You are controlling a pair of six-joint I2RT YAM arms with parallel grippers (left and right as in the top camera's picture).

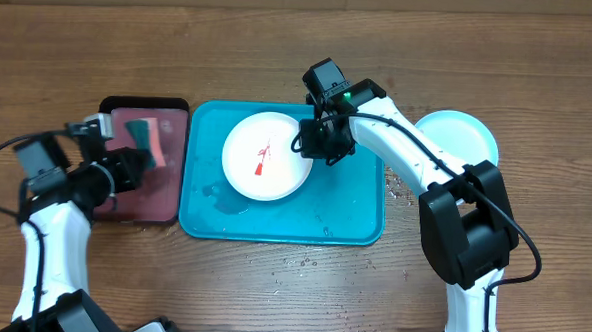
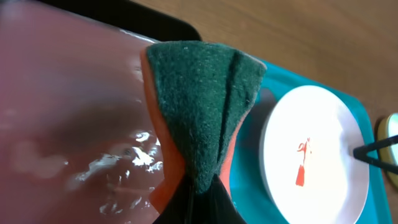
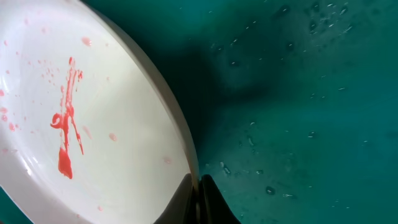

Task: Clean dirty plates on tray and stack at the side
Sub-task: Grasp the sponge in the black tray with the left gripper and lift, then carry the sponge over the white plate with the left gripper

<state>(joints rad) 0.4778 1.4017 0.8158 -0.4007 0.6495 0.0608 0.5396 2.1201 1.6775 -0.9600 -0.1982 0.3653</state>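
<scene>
Where the right hand [image 3: 199, 200] comes to a point at the bottom of its wrist view, its two fingers are pressed together on the rim of the white plate [image 3: 106, 143], pinching that edge. A red smear [image 3: 65, 127] runs down the middle of the plate, with small pink flecks scattered around it. Just past the rim lies the teal tray [image 3: 298, 93], its floor speckled with water droplets [image 3: 268, 190]; the plate sits on this tray, left of its centre. Whether the gripped edge is raised off the tray floor cannot be told.

Across on the other side, the left hand [image 2: 198, 202] is closed on a sponge [image 2: 199, 106], green scouring face outward and orange underneath, folded in at the grip. It hangs over the black tray [image 1: 118, 105], whose pinkish-red inside glistens wet and which lies just beside the teal tray's left edge.

Farthest out, a light blue plate [image 1: 463, 133] rests on the wooden surface [image 1: 541, 67] beside the teal tray's upper right corner, partly hidden by the right arm.
</scene>
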